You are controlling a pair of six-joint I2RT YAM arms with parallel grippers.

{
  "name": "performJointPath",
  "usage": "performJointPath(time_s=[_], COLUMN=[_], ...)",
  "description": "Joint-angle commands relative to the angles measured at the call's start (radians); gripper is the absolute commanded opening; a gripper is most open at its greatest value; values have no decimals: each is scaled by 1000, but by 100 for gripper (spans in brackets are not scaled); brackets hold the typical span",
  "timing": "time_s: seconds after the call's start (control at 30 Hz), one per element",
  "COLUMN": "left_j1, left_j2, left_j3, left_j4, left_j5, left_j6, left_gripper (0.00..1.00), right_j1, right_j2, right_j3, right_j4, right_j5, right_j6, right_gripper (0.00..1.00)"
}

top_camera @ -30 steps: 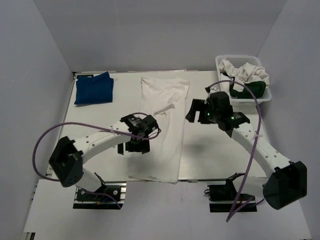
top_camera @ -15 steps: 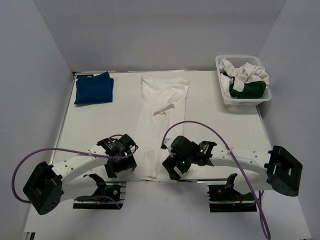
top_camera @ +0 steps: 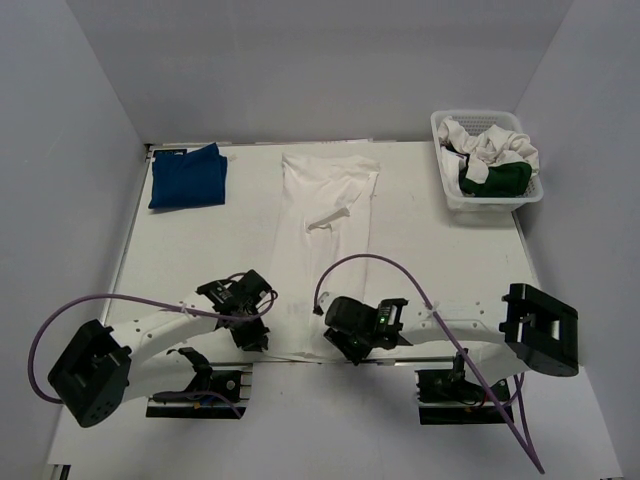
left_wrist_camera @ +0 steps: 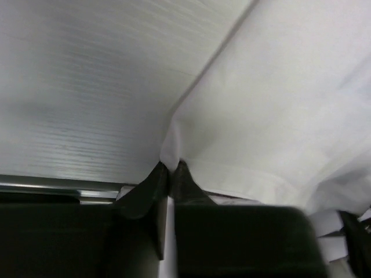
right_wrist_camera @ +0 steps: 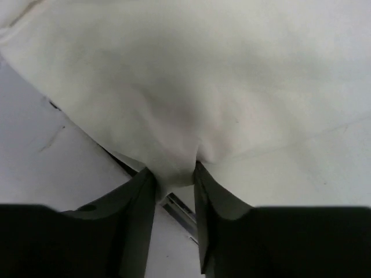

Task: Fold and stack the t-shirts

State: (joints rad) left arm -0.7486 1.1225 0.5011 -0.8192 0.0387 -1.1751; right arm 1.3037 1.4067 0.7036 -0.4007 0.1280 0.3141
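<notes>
I had lowered the left gripper (left_wrist_camera: 170, 167) and right gripper (right_wrist_camera: 174, 174) to the six o'clock hem of the white t-shirt (top_camera: 325, 195) spread toward twelve, and each closed, pinching a corner, so I judged the fold could start.

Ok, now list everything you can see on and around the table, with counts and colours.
white t-shirt: one, white, laid flat lengthwise mid-table
blue t-shirt: one, royal blue, folded, far left corner
basket: one, white lattice, far right corner
basket contents: white cloth over a dark green t-shirt, crumpled, count unclear
table: one, white
cables: two, purple, one looping from each arm
left end effector: one, black, pinching the white t-shirt's near left corner
right end effector: one, black, closed on its near right hem
</notes>
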Motion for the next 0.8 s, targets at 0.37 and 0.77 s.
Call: performJointPath(time_s=[0.37, 0.77], left_j1=[-3, 129], left_j2=[57, 328], left_j3=[198, 667], left_j4=[20, -18], left_j5=[-58, -321], left_j6=[134, 169], left_gripper=[0, 0], right_j1=[-32, -361], right_j2=[-144, -16], right_j3=[39, 259], right_j4=[-20, 106], right_j5=[341, 427], right_j6=[255, 154], right_gripper=[0, 0])
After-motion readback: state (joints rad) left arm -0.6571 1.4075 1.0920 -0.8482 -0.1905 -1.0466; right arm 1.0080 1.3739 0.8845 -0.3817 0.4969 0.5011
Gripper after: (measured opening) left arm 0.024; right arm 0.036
